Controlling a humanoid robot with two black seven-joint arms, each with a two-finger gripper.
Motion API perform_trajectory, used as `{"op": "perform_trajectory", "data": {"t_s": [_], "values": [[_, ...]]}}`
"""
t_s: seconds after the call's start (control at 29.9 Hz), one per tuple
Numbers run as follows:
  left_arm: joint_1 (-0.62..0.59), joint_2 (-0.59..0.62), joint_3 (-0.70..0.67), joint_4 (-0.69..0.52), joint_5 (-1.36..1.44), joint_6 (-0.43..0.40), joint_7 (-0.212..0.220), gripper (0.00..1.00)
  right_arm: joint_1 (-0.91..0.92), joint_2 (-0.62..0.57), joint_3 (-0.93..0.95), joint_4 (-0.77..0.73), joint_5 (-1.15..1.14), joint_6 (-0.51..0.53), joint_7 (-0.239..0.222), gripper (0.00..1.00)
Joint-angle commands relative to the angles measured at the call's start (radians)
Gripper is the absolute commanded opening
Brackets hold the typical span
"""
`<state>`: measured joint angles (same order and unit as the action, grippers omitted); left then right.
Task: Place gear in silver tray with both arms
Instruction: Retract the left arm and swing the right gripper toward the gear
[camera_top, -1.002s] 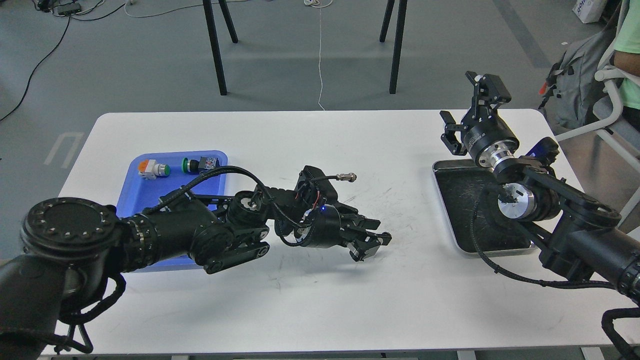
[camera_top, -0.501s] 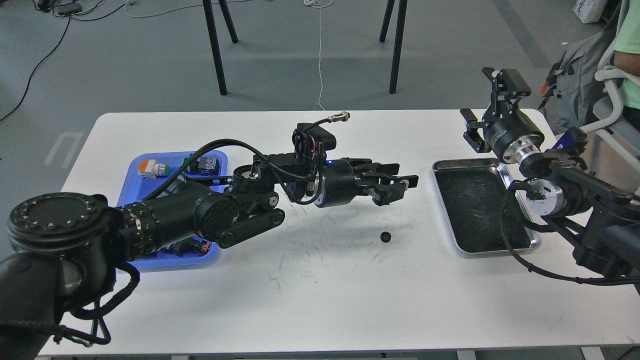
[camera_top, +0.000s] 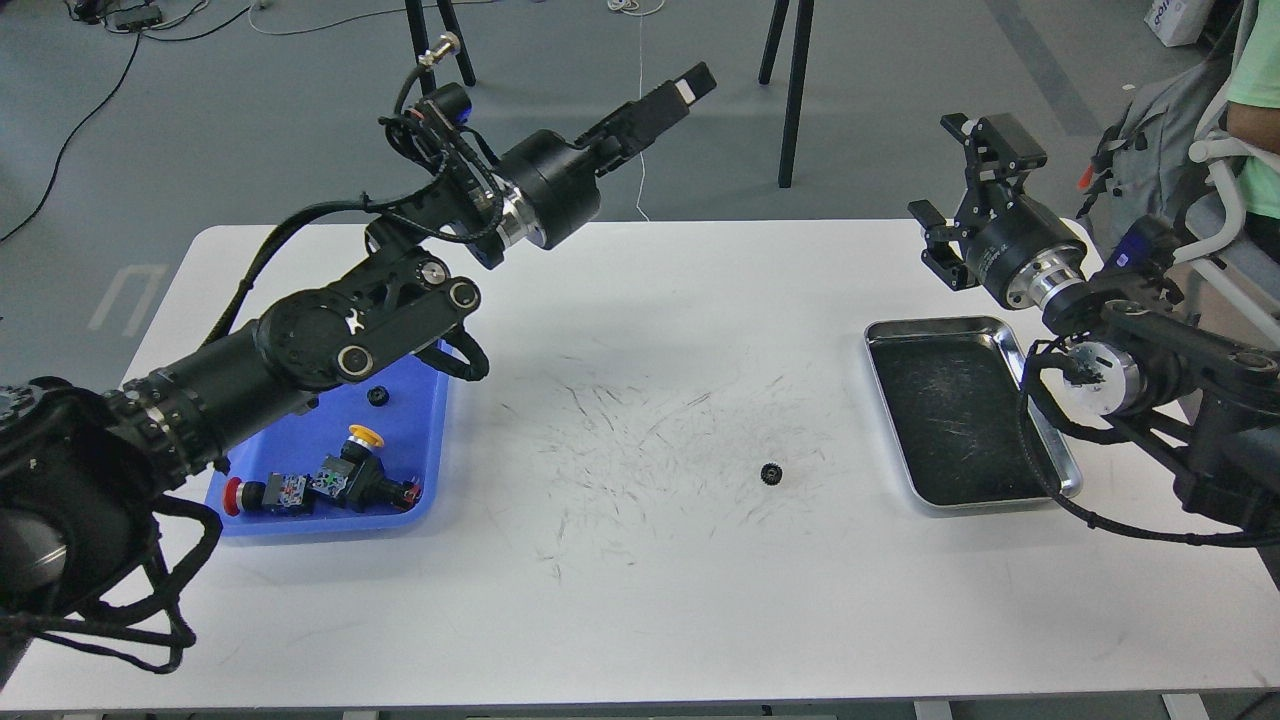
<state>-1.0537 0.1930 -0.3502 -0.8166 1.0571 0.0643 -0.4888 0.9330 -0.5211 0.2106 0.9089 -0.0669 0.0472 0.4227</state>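
A small black gear (camera_top: 770, 473) lies flat on the white table (camera_top: 640, 600), left of the silver tray (camera_top: 950, 420), which holds nothing. My left arm is raised high at the back left; its gripper (camera_top: 688, 86) points up and to the right, far above the gear, and its two fingers cannot be told apart. My right gripper (camera_top: 958, 188) is open and empty, in the air behind the tray's far edge.
A blue plastic tray (camera_top: 300, 450) at the left holds push-button switches (camera_top: 330, 482) and another small black gear (camera_top: 378, 397), partly under my left arm. Chair legs stand behind the table. A person sits at the far right.
My left gripper let go of the gear, which stayed on the table, then rose and swung back to the upper left. My right gripper shifted slightly behind the tray.
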Motion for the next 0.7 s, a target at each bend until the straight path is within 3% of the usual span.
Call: {"op": "perform_trajectory", "data": {"t_s": [0.0,0.3,0.5,0.67], "values": [[0.006,0.058,-0.029,-0.006,-0.144,-0.119,0.0,0.99,0.047,-0.004,-0.075,0.007,-0.091,0.002,-0.001,0.99],[-0.014,0.224,-0.059,-0.019,-0.462,-0.241,0.0,1.0,0.153,0.001,-0.247,0.01,-0.238,-0.004,0.002,0.99],[0.003,0.302,-0.075,-0.018,-0.587,-0.422,0.0,1.0,0.225,0.003,-0.379,0.041,-0.251,-0.007,-0.002,0.99],[0.072,0.325,-0.07,-0.018,-0.75,-0.463,0.0,1.0,0.332,0.007,-0.54,0.09,-0.339,-0.009,-0.002,0.98]]}}
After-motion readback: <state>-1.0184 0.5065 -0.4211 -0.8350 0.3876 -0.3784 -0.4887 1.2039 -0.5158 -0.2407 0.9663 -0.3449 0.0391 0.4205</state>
